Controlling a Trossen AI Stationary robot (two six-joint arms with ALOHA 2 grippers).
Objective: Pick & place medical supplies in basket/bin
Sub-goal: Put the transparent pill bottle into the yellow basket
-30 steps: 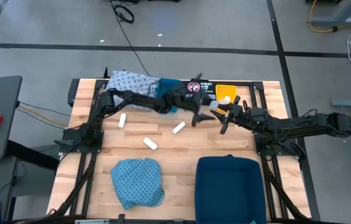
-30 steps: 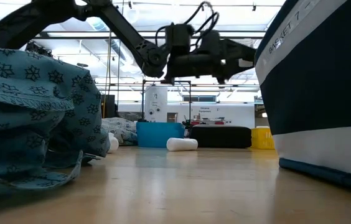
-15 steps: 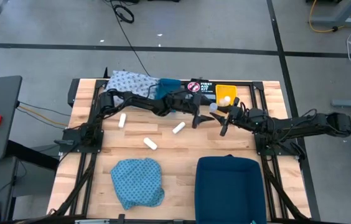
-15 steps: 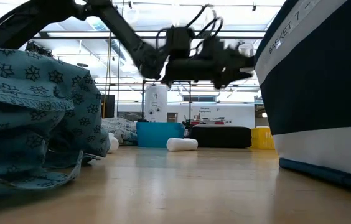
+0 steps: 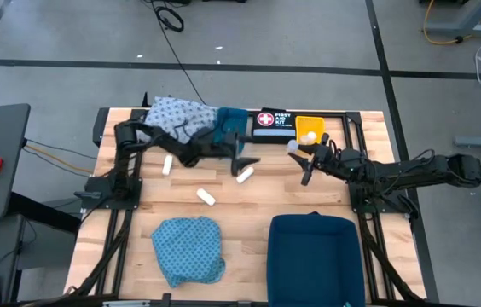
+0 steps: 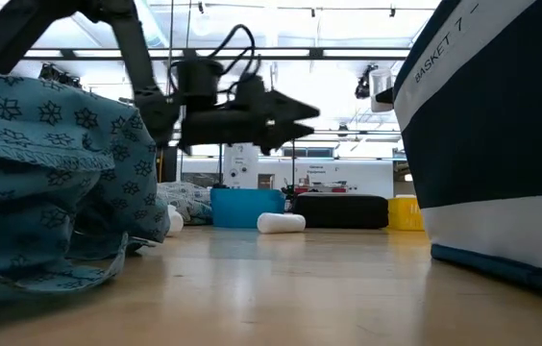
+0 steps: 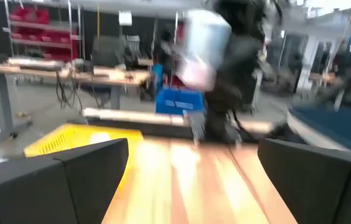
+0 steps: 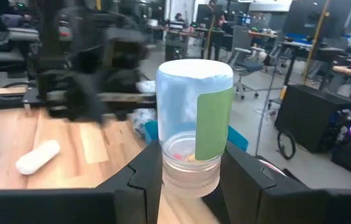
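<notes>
Since half a second ago we see the left arm has swung back: its gripper point(image 5: 245, 159), which then hung near the black first-aid box point(image 5: 274, 120) close to the other arm, now sits further toward 9 o'clock, just at 12 o'clock of a white roll point(image 5: 245, 176) on the wood. In the low view the left gripper point(image 6: 290, 108) hangs level above the table, and in its wrist view we see its two dark fingers point(image 7: 57, 180) spread wide with nothing between them.

The right arm has not moved. It reaches in from 3 o'clock, stretched level well above the table point(image 5: 326, 188), and its gripper point(image 5: 302, 159) is closed around a small vial point(image 5: 293, 147) with a pale cap. The right wrist view shows us the vial point(image 8: 193, 124) upright, clear at its base, with a green label, pinched between the fingers point(image 8: 144, 171).

Two more rolls lie at 9 o'clock of the first one point(image 5: 168, 164) and toward 7 o'clock point(image 5: 205, 197). The teal cloth point(image 5: 189, 249) lies near the table's 6 o'clock edge, beside the dark blue basket point(image 5: 315, 260). The whitish-blue cloth point(image 5: 176, 112) lies at the 12 o'clock edge, next to a blue box point(image 5: 230, 120); a yellow bin point(image 5: 308, 129) sits at 3 o'clock of the first-aid box.
</notes>
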